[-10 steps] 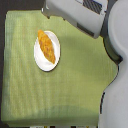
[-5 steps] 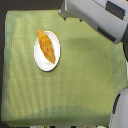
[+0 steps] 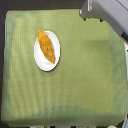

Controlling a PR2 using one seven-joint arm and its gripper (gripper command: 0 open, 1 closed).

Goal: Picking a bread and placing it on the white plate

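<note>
On the white plate (image 3: 47, 51) lies the bread (image 3: 46, 46), long axis diagonal. Well apart, at the exterior view's upper right, sits the gripper (image 3: 89, 11); jaw state cannot be determined.

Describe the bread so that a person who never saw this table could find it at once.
A green cloth covers the table. On the exterior view's left of it sits a round white plate. The bread lies on that plate, a long golden-orange piece with tapered ends, the only orange thing on the cloth.
</note>
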